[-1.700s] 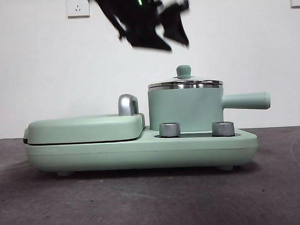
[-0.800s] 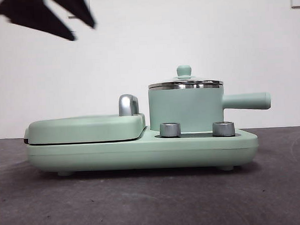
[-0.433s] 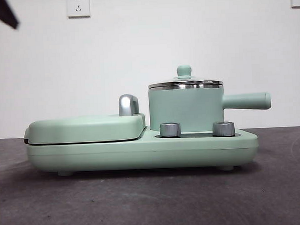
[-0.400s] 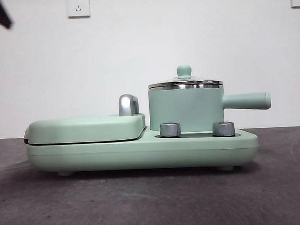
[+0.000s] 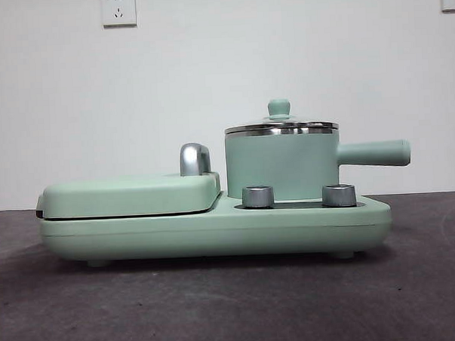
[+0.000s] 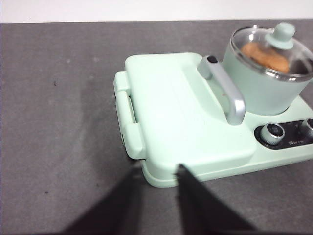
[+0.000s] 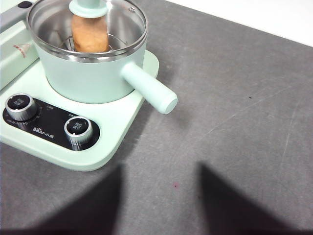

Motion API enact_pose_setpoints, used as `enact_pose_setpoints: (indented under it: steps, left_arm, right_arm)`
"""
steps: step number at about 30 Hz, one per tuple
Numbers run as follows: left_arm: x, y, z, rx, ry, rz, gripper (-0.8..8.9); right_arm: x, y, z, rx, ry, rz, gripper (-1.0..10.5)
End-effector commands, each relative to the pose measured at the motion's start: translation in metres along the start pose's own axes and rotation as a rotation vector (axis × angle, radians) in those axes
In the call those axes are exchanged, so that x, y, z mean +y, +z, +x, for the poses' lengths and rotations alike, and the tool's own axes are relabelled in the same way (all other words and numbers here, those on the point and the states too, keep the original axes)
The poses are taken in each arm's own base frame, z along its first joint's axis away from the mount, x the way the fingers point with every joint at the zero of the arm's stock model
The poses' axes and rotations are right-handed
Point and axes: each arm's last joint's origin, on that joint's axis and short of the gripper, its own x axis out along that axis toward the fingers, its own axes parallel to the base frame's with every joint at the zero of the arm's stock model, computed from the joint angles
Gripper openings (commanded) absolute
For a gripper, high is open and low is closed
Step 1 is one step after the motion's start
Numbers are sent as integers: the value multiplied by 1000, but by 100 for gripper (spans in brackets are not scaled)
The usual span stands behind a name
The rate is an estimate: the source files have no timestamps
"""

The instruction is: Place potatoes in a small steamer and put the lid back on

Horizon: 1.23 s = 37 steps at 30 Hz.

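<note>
The small steamer (image 5: 282, 166) stands on the right half of the mint-green cooker base (image 5: 215, 230), its side handle (image 5: 374, 153) pointing right. The glass lid (image 5: 280, 126) sits on it, knob up. The orange-brown potato (image 7: 89, 35) lies inside the pot under the lid; it also shows through the glass in the left wrist view (image 6: 264, 55). My left gripper (image 6: 156, 178) is open and empty, hovering off the griddle end of the cooker. My right gripper (image 7: 160, 171) is open and empty over the dark table, off the pot's handle (image 7: 149, 93). Neither arm shows in the front view.
The flat mint-green griddle cover (image 5: 130, 193) with its chrome handle (image 5: 194, 158) fills the base's left half. Two steel dials (image 5: 257, 196) (image 5: 338, 195) sit at the base's front. Dark grey table (image 5: 233, 306) lies all around; a white wall is behind.
The dark arm that hung above the pot has drawn away up and to the left, and is now out of the front view. Pot, lid and cooker have not moved.
</note>
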Motion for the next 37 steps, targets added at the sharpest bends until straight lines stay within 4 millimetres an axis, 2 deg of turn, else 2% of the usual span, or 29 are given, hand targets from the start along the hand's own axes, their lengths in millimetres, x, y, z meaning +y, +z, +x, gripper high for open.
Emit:
enact_pose_setpoints:
  steps: [1,17,19,21,25,30,37]
  left_arm:
    - [-1,2,-1,-15,-4,-3,4]
    - [-1,2,-1,-17,-2,1,6]
    - [0,2,-2,-19,4,65,6]
    - [4,-3,1,-35,34,48,6]
    - [20,-25,15,-89,151,9,6]
    - [44,-65,30,-204,308,-56,6]
    - [62,-112,48,-310,358,-87,6]
  right_arm:
    - [0,1,0,-7,9,3,17]
    - [1,0,0,6,7,-1,17]
    - [1,0,0,6,7,-1,17]
    - [1,0,0,6,7,-1,17]
    - [1,0,0,6,7,-1,17]
    - [1,0,0,6,7,-1,17]
    - [1,0,0,5,7,0,17]
